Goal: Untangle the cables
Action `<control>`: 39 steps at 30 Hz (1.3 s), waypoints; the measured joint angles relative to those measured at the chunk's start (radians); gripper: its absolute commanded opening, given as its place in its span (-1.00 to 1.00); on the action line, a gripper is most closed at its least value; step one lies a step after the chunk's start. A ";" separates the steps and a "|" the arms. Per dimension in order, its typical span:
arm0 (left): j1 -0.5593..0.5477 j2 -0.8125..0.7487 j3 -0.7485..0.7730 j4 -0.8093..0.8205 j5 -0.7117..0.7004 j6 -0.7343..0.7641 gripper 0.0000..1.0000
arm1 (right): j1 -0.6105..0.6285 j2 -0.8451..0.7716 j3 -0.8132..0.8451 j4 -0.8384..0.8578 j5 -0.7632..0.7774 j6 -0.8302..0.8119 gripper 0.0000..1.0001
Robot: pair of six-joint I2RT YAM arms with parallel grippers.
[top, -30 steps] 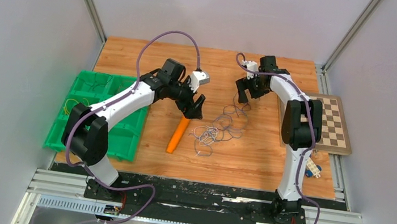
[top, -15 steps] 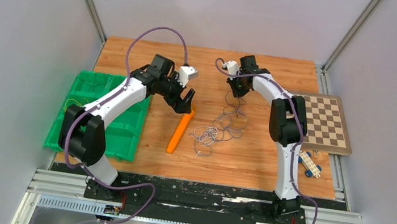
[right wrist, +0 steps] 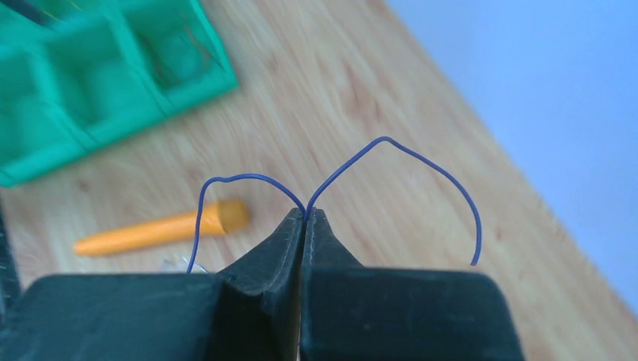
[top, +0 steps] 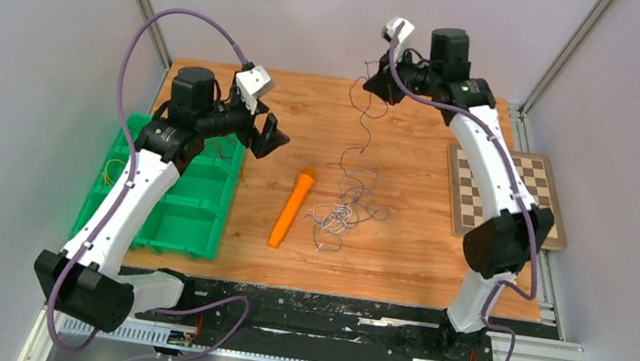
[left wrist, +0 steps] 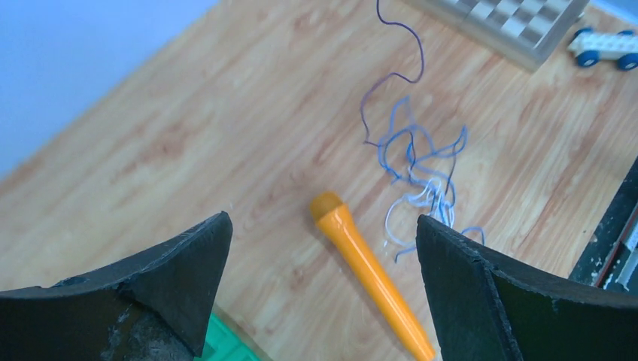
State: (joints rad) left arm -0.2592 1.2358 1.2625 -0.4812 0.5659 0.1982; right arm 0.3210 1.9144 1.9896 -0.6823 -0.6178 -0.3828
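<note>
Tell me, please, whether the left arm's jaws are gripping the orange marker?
No, the left jaws stand wide open and empty in the left wrist view, while the orange marker lies loose on the wooden table beyond them.

The marker lies between the bin at left and the cables at right.

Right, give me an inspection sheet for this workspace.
Surface: light wooden tabletop, no spills seen.
Job's things: tangle of thin blue, purple and white wires at centre; one purple strand rises from it to the right tool.
Clutter: orange plastic marker left of the tangle; green compartment tray at left; wooden chessboard at right; white toy car with blue wheels.
Grippers: left tool open, holding nothing; right tool shut on the purple strand.
Cables: lilac hoses loop over both arms.
Surroundings: pale enclosure walls; nothing else seen.
</note>
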 measured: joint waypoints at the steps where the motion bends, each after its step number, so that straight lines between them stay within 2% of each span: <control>1: -0.001 -0.022 0.009 0.014 0.020 0.002 1.00 | 0.003 -0.035 0.024 0.010 -0.033 0.018 -1.00; 5: -0.011 -0.018 0.114 0.032 0.097 -0.011 1.00 | 0.048 -0.129 0.090 0.042 -0.136 0.094 -1.00; 10: -0.059 0.030 0.249 0.057 0.159 -0.055 1.00 | 0.124 -0.146 0.096 0.060 -0.178 0.162 -1.00; 17: -0.119 0.037 0.198 0.190 0.248 -0.246 1.00 | 0.211 -0.167 0.038 0.063 -0.177 0.173 -1.00; 22: -0.133 0.064 0.141 0.261 0.263 -0.325 0.95 | 0.259 -0.215 0.000 0.066 -0.177 0.177 -1.00; 25: -0.135 0.083 0.101 0.303 0.261 -0.371 0.74 | 0.278 -0.242 -0.005 0.079 -0.178 0.192 -1.00; 29: -0.136 0.100 0.053 0.369 0.258 -0.429 0.28 | 0.290 -0.270 -0.005 0.109 -0.178 0.221 -1.00; 30: -0.137 0.105 0.036 0.404 0.261 -0.466 0.05 | 0.290 -0.273 -0.005 0.116 -0.177 0.227 -1.00; 31: -0.137 0.106 0.024 0.433 0.262 -0.488 -0.08 | 0.290 -0.275 -0.005 0.122 -0.177 0.233 -1.00; 32: -0.138 0.106 0.014 0.457 0.264 -0.511 -0.36 | 0.290 -0.276 -0.005 0.124 -0.177 0.240 -1.00; 33: -0.138 0.105 0.005 0.490 0.266 -0.528 -0.49 | 0.290 -0.276 -0.005 0.127 -0.177 0.247 -1.00; 34: -0.138 0.105 -0.003 0.519 0.267 -0.550 -0.75 | 0.290 -0.276 -0.005 0.127 -0.177 0.252 -1.00; 35: -0.138 0.105 -0.011 0.552 0.269 -0.566 -0.84 | 0.290 -0.276 -0.005 0.127 -0.177 0.258 -0.99; 36: -0.138 0.105 -0.018 0.586 0.272 -0.586 -0.97 | 0.289 -0.276 -0.007 0.127 -0.176 0.262 -0.87; 37: -0.138 0.105 -0.023 0.610 0.275 -0.600 -0.99 | 0.286 -0.276 -0.007 0.127 -0.175 0.265 -0.52; 39: -0.139 0.105 -0.031 0.656 0.282 -0.626 -1.00 | 0.274 -0.276 -0.010 0.129 -0.176 0.281 0.47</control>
State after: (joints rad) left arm -0.3981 1.3411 1.2316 0.1749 0.8474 -0.4282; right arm 0.5953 1.6382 1.9793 -0.5529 -0.7937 -0.1020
